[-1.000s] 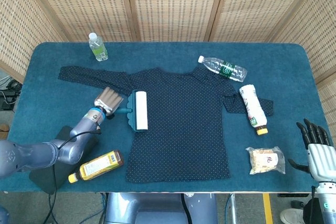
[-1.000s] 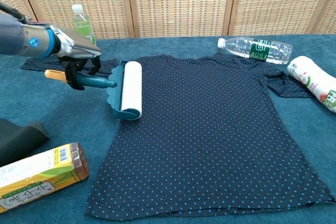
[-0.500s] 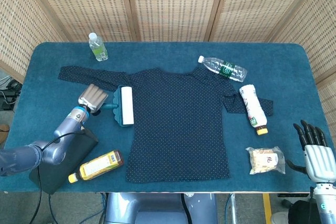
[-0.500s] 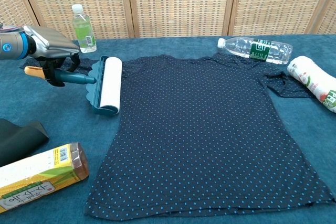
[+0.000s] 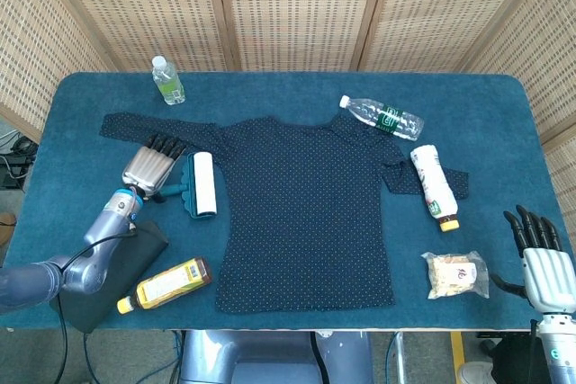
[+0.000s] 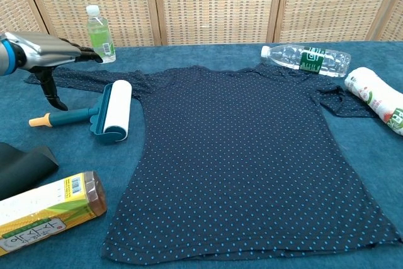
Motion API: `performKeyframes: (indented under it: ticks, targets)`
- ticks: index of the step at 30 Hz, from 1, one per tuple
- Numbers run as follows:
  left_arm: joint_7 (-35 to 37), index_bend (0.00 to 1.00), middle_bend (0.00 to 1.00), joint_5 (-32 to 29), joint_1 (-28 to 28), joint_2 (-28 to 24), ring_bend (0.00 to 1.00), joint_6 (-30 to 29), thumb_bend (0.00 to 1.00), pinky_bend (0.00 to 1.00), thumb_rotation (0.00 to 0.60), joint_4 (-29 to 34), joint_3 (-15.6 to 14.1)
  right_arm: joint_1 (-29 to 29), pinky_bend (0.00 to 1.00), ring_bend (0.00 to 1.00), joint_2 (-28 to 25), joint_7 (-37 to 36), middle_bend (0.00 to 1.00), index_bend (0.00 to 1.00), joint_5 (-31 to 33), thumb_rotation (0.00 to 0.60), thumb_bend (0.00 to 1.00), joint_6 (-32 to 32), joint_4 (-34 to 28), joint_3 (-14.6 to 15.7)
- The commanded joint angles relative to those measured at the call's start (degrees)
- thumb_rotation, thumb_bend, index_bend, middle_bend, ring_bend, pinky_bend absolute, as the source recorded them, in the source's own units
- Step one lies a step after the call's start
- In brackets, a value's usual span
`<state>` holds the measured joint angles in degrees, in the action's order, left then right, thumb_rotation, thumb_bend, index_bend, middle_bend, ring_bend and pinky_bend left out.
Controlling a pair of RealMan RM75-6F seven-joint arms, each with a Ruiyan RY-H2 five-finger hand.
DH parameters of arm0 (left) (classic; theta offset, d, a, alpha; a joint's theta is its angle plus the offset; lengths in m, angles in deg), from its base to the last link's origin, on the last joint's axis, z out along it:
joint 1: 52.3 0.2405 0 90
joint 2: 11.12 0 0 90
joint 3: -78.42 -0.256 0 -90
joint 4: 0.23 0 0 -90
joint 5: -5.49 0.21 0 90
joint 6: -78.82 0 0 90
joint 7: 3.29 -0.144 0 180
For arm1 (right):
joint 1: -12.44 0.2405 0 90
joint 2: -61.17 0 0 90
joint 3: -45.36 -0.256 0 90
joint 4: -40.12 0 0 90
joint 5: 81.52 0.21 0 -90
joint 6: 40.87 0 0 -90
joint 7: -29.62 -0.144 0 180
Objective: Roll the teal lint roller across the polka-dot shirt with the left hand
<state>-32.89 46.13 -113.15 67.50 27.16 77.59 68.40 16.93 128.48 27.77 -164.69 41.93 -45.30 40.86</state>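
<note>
The teal lint roller [image 5: 200, 183] [image 6: 113, 110] lies on the table just left of the shirt's body, its white roll near the left sleeve and its orange-tipped handle pointing left. The dark polka-dot shirt [image 5: 306, 204] [image 6: 245, 149] is spread flat mid-table. My left hand [image 5: 148, 166] [image 6: 47, 55] hovers above the handle with its fingers stretched out and holds nothing. Off the table's front right corner, my right hand [image 5: 540, 249] is open, fingers apart.
A green bottle [image 5: 167, 80] [image 6: 97, 26] stands at the back left. A clear water bottle [image 5: 382, 117] [image 6: 306, 58] and a white bottle [image 5: 433, 186] [image 6: 378, 99] lie right of the shirt, near a snack bag [image 5: 456, 274]. A yellow bottle [image 5: 166, 282] [image 6: 44, 211] and a dark pouch [image 5: 108, 267] [image 6: 22, 165] lie front left.
My left hand drew the roller leftward off the shirt, let go of the handle and opened above it. The right hand has barely moved.
</note>
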Motion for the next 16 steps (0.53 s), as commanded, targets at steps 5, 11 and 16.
performKeyframes:
  ticks: [5, 11, 16]
  targets:
    - [15.1, 0.00, 0.00, 18.7, 17.1, -1.3, 0.00, -25.7, 0.09, 0.00, 0.600, 7.6, 2.5, -0.2, 0.00, 0.00, -0.2, -0.5, 0.00, 0.00, -0.4, 0.600, 0.08, 0.7, -0.2, -0.1]
    - [18.7, 0.00, 0.00, 26.2, 28.6, -1.2, 0.00, -37.8, 0.09, 0.00, 0.600, 9.0, -0.5, -0.2, 0.00, 0.00, -0.4, -0.5, 0.00, 0.00, -0.9, 0.600, 0.08, 1.2, -0.9, -0.1]
    - [19.7, 0.00, 0.00, 29.7, 33.8, -2.1, 0.00, -41.3, 0.09, 0.00, 0.600, 9.9, -1.7, -0.3, 0.00, 0.00, -0.7, -0.3, 0.00, 0.00, -1.3, 0.600, 0.08, 1.5, -1.5, 0.0]
